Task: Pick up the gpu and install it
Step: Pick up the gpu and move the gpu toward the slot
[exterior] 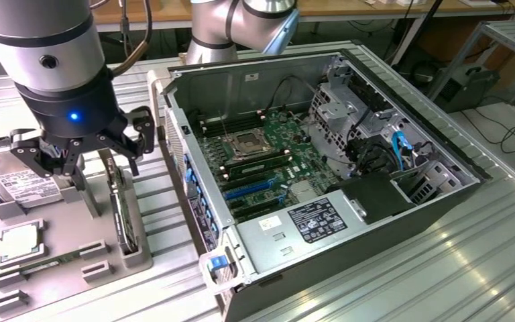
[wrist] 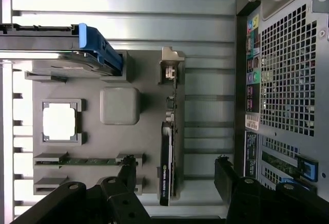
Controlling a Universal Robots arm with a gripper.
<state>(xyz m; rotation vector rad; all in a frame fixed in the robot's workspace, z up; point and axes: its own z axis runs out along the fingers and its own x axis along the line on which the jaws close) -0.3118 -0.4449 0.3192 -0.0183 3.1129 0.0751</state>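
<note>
As it stands on edge, gpu (wrist: 167, 157) thin, black-faced, silver end bracket.

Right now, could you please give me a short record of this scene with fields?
gripper: open, above the gpu, not holding it
gpu: standing on edge in the gray holder, not yet lifted
also in holder: hard drive, CPU, memory stick
computer case: open, motherboard exposed, beside the holder
</note>
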